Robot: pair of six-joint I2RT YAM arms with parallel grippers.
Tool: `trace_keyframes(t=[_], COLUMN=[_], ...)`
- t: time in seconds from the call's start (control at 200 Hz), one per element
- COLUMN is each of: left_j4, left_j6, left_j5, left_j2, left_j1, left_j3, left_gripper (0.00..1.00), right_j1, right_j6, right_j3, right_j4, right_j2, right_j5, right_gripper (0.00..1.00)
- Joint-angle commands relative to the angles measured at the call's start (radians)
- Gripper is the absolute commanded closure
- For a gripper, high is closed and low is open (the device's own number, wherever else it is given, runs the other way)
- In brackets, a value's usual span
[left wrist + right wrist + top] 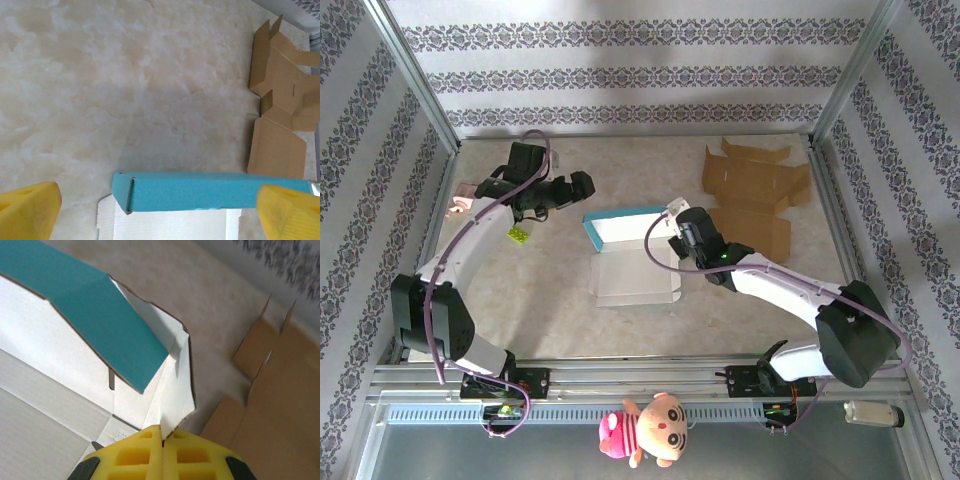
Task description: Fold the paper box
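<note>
The paper box [632, 270] lies half-formed mid-table, white inside, with its teal far wall [625, 222] standing up. My right gripper [678, 232] is at the box's right end. In the right wrist view its yellow pads [145, 455] are pressed together, and the gripper [161, 432] is shut on the lower edge of the white side flap [175, 385] beside the teal wall [85, 305]. My left gripper [582, 185] hovers to the far left of the box, open, holding nothing. From its wrist view the teal wall [200, 192] lies between its wide-apart pads [30, 210].
Flat brown cardboard blanks [755, 195] lie at the far right [280, 100], close behind the held flap [270, 390]. A small yellow-green item [518, 236] sits under the left arm. A plush doll [645, 430] lies past the near rail. Metal frame posts border the table.
</note>
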Motion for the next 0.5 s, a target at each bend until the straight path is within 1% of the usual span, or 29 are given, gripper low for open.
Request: trace_keyframes(t=[0.0, 0.09, 0.135, 0.295, 0.4, 0.495], left_j4=[-0.021, -0.023, -0.003, 0.140, 0.269, 0.353], left_j6=[0.001, -0.060, -0.101, -0.236, -0.281, -0.304], left_j5=[-0.018, -0.003, 0.017, 0.124, 0.210, 0.273], left_j2=[-0.023, -0.018, -0.017, -0.020, -0.014, 0.008], left_j1=[0.006, 0.016, 0.027, 0.092, 0.119, 0.120], left_j3=[-0.042, -0.065, -0.086, -0.200, -0.270, -0.294], left_gripper=[0.00, 0.00, 0.01, 0.08, 0.10, 0.10], right_j1=[-0.022, -0.022, -0.022, -0.007, 0.005, 0.017], right_j6=[-0.200, -0.235, -0.239, -0.200, -0.140, -0.111], right_j3=[0.030, 0.024, 0.012, 0.019, 0.012, 0.013], right_j4=[0.140, 0.223, 0.273, 0.342, 0.388, 0.405], right_j2=[-0.007, 0.026, 0.046, 0.125, 0.169, 0.202], right_j5=[-0.027, -0.046, -0.058, -0.062, -0.051, -0.043], right_gripper=[1.00, 1.00, 1.00, 1.00, 1.00, 1.00])
